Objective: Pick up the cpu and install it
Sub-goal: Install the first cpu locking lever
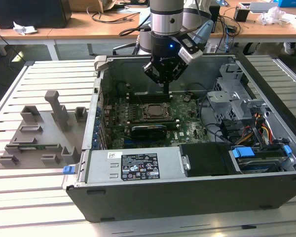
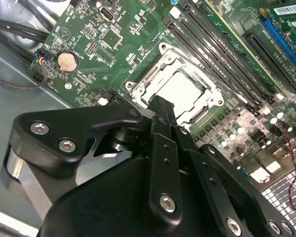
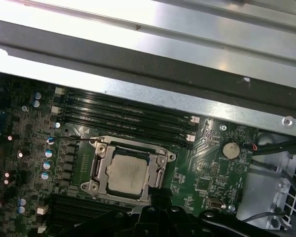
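Inside socket [image 3: 99, 168], cpu [image 3: 129, 173] seated, closed fingers [image 2: 162, 114] by its edge

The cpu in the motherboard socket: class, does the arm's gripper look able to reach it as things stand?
Probably yes. The gripper hangs inside the open case close above the cpu, whose silver top lies bare in the socket; no cable or card crosses between them.

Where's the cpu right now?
The cpu lies in the socket, beside the memory slots, inside the case near the exterior view's middle, close to the gripper.
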Controlling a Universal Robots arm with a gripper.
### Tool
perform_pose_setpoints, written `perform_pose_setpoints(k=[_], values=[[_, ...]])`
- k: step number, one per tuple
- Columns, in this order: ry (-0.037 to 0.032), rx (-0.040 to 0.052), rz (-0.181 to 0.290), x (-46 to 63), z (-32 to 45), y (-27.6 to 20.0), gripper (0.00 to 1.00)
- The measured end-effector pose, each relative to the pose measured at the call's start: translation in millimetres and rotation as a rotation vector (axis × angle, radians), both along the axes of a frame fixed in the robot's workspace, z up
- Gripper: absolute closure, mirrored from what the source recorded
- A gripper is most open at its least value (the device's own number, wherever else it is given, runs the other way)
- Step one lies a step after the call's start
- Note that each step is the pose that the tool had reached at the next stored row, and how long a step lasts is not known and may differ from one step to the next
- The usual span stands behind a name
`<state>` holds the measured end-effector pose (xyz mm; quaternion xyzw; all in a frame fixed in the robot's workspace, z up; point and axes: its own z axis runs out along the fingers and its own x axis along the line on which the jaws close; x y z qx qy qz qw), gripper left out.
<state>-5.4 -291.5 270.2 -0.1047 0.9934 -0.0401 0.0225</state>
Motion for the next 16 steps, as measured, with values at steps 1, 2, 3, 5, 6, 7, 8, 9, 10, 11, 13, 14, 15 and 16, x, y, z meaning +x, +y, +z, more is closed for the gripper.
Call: perform_pose_setpoints(k=[1, 2, 3, 5, 6, 7, 8, 9, 10, 11, 13, 14, 15, 16], values=[[0.0, 0.0004, 0.003, 0.0, 0.0, 0.0, 0.89], [0.0, 0.0006, 0.003, 0.0, 0.0, 0.0, 0.89], [0.0, 0.0008, 0.003, 0.0, 0.0, 0.0, 0.89], [0.0, 0.0035, 0.001, 0.0, 0.1, -0.1, 0.89], [0.0, 0.0136, -0.001, 0.0, 0.1, -0.1, 0.89], [0.0, 0.0285, -0.004, 0.0, 0.0, 0.0, 0.89], [0.0, 0.0433, -0.006, 0.0, 0.0, -0.1, 0.89], [-0.0001, 0.0741, -0.01, 0.0, 0.0, -0.2, 0.89], [-0.0001, 0.0812, -0.012, 0.0, 0.0, -0.3, 0.89], [-0.0001, 0.0812, -0.013, 0.0, 0.0, -0.3, 0.89], [-0.0001, 0.0813, -0.013, 0.0, 0.0, -0.3, 0.89], [-0.0001, 0.0813, -0.013, 0.0, 0.0, -0.3, 0.89], [-0.0001, 0.0808, -0.013, 0.0, 0.0, -0.3, 0.89], [-0.0005, 0.0807, -0.022, 0.0, -0.1, -0.3, 0.89]])
